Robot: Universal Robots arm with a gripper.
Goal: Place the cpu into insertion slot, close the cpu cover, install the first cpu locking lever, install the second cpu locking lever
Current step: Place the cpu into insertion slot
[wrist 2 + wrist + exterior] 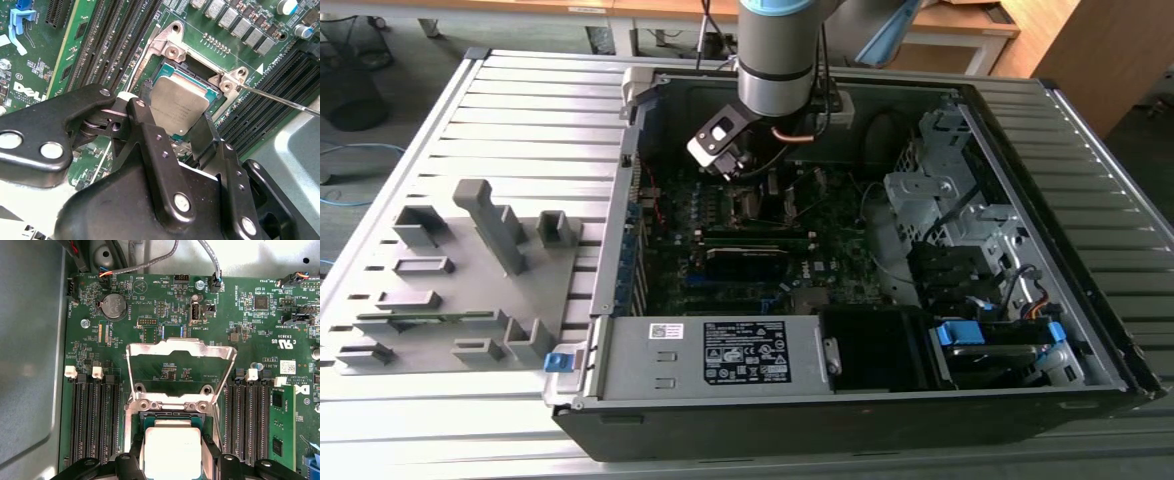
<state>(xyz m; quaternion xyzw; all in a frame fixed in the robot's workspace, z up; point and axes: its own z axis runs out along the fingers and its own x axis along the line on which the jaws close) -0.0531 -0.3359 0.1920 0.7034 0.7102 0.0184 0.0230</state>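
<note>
Arm (781, 50) reaches down into open computer case (854, 425), wrist over green motherboard (150, 300). Gripper (172, 463) part open around chip (172, 450): black fingers (143, 107) at two opposite edges of chip, gripping it. Chip silver top up, sitting at socket (195, 69), between banks of long black memory slots (92, 420); cannot tell if fully seated. Cover frame (180, 346) swung open, standing up behind socket, board visible through window. Thin metal lever (280, 98) unlatched, angled away from socket corner.

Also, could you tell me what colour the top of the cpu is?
The cpu top is dull silver-grey, clearest in the second wrist view.
</note>
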